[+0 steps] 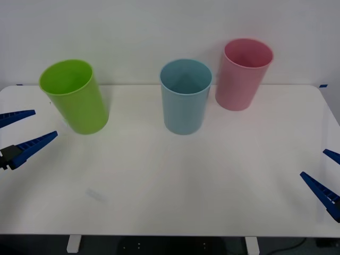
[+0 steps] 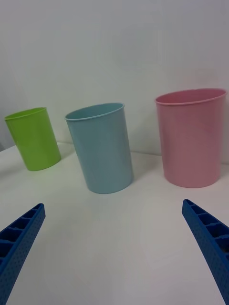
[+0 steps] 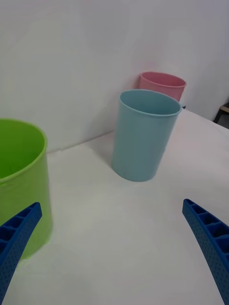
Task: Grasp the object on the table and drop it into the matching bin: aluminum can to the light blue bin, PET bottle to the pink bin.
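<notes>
The aluminum can, the object on the table, is out of view. The light blue bin (image 1: 185, 98) (image 2: 102, 150) (image 3: 140, 138) stands upright at the table's (image 1: 186, 180) back centre. The pink bin (image 1: 241, 79) (image 2: 193, 138) (image 3: 162, 85) stands just to its right, a little farther back. My left gripper (image 1: 45, 123) (image 3: 111, 203) hovers open at the table's left edge, holding nothing. Low at the right edge, my right gripper (image 1: 313, 163) (image 2: 112, 204) is open too, with nothing between its fingers.
A lime green tub (image 1: 74, 98) (image 2: 33, 138) (image 3: 19, 181) stands at the back left, close to my left gripper. A white wall rises behind the table. The front half of the tabletop is bare white surface.
</notes>
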